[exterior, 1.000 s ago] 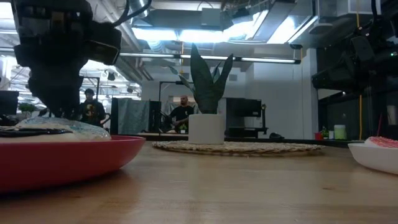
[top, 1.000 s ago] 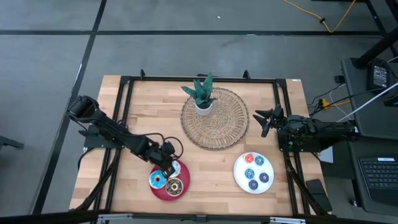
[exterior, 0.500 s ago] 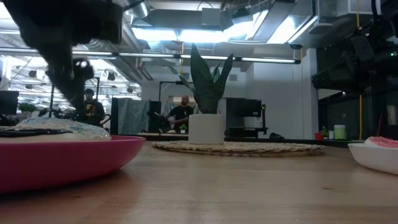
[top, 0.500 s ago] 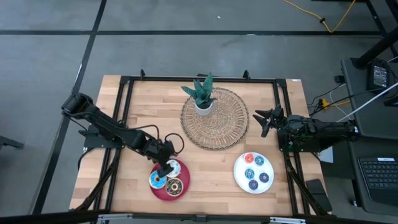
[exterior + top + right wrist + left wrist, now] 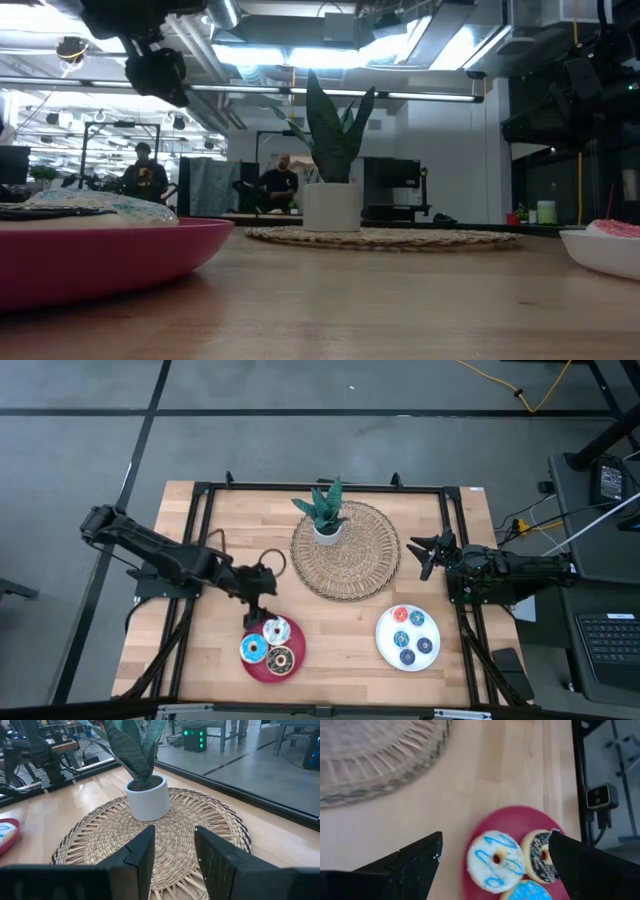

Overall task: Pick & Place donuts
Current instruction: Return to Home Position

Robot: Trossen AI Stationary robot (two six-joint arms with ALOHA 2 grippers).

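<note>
1. Left gripper (image 5: 255,610), fingers apart and empty, hovers beside the pink plate (image 5: 260,673) holding three donuts (image 5: 276,630).
2. Low view: donut tops barely clear the plate's rim.
3. Left wrist view: white donut (image 5: 495,861), chocolate donut (image 5: 540,856) and blue donut (image 5: 526,892) touch; placing looks done.
4. Right gripper (image 5: 173,832), fingers apart and empty, waits beside the woven mat (image 5: 100,845); only homing seems left.

Plant (image 5: 134,749) (white pot (image 5: 147,800)) on woven mat (image 5: 100,840)

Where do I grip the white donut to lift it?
Probably across its outer rim, from straight above: the white donut lies flat on the plate, leaving no side grip. Stay clear of the brown donut and blue donut crowding one side; the side toward the mat is free. Left gripper hangs open above; right gripper waits by the mat.
</note>
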